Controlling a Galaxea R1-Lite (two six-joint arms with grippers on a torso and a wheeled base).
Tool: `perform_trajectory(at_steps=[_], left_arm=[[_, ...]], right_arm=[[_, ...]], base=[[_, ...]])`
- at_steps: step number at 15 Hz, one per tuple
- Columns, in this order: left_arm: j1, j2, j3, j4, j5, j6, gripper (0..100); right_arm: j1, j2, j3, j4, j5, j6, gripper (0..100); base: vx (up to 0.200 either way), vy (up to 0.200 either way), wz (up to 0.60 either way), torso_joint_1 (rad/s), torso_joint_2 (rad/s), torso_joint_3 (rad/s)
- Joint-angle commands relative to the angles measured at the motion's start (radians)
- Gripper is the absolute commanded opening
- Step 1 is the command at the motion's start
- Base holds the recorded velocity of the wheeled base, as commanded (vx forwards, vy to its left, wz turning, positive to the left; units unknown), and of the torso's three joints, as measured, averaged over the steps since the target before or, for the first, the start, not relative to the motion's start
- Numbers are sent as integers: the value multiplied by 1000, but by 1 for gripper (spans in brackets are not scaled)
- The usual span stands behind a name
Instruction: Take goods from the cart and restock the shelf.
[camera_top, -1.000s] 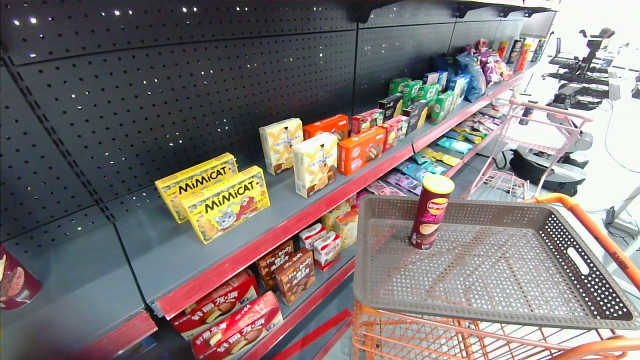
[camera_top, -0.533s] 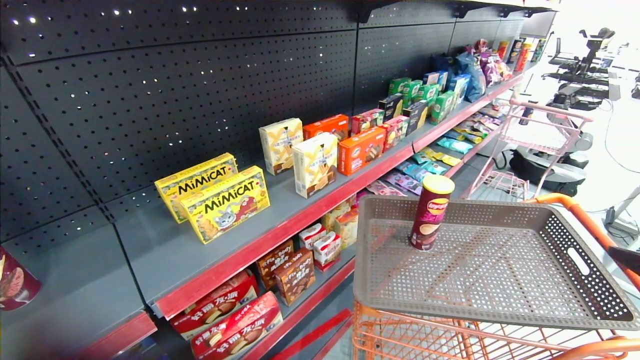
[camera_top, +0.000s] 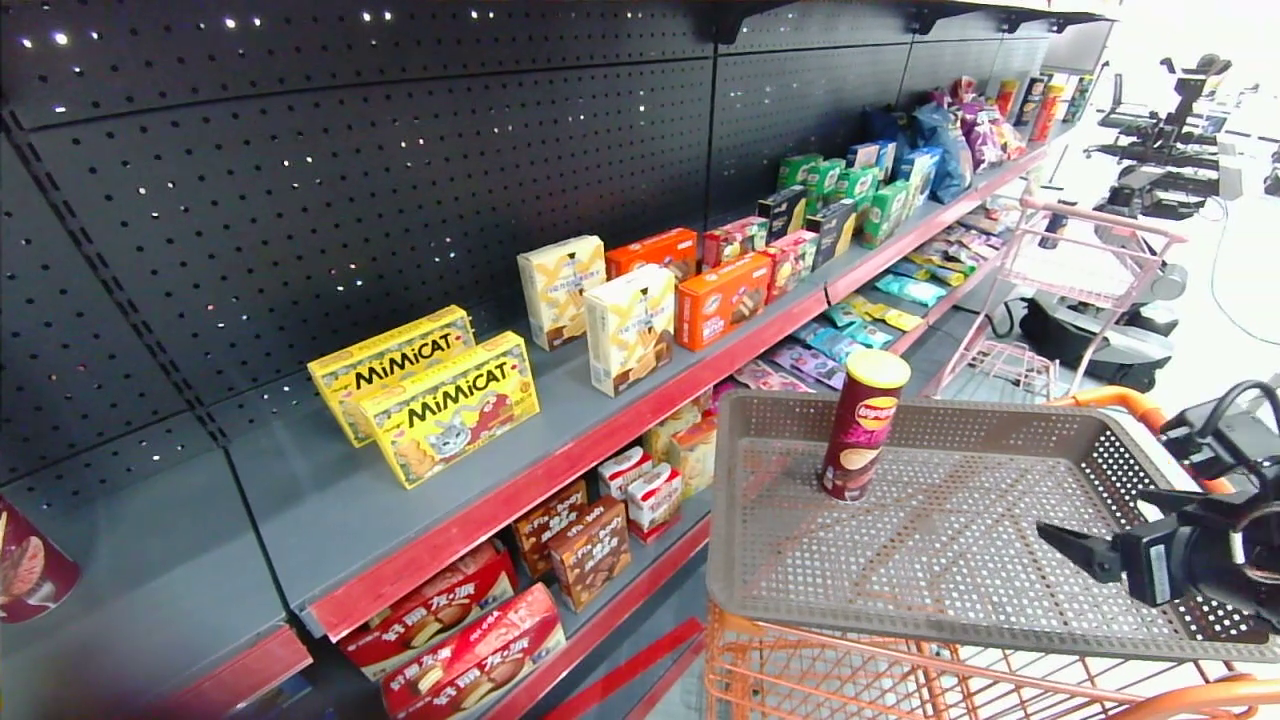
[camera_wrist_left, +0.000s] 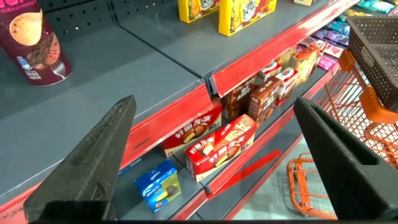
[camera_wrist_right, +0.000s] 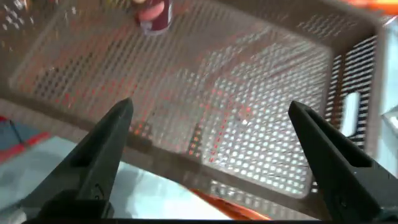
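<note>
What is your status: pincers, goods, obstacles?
Both pincers open: right pincer by grey perforated tray, left pincer facing grey metal shelf. Dark red cylindrical chip can upright in tray, nothing blocking.

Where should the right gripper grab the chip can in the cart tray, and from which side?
Probably around its mid-body, sideways from the robot's right: the chip can stands upright and alone in the tray, with the open right gripper on that side.

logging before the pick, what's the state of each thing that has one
chip can: upright in the tray, lid on
tray: atop the cart, otherwise bare
right claw: open, empty, by the tray
left claw: open, empty
shelf can: upright on the shelf
</note>
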Motion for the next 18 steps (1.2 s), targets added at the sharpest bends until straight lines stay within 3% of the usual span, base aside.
perform_trajectory(at_steps=[1, 4, 6, 18], left_arm=[[0, 0, 0, 0, 0, -1, 100], [0, 0, 0, 0, 0, -1, 100], [0, 0, 0, 0, 0, 1, 100], [0, 0, 0, 0, 0, -1, 100]], right_arm=[[15, 135, 9, -30, 0, 2, 100], [27, 320, -35, -251, -4, 48, 100], [50, 395, -93, -320, -46, 51, 100], [155, 642, -408, -341, -93, 97, 100]], base=[[0, 0, 0, 0, 0, 0], [0, 0, 0, 0, 0, 0], [0, 0, 0, 0, 0, 0], [0, 0, 0, 0, 0, 0]])
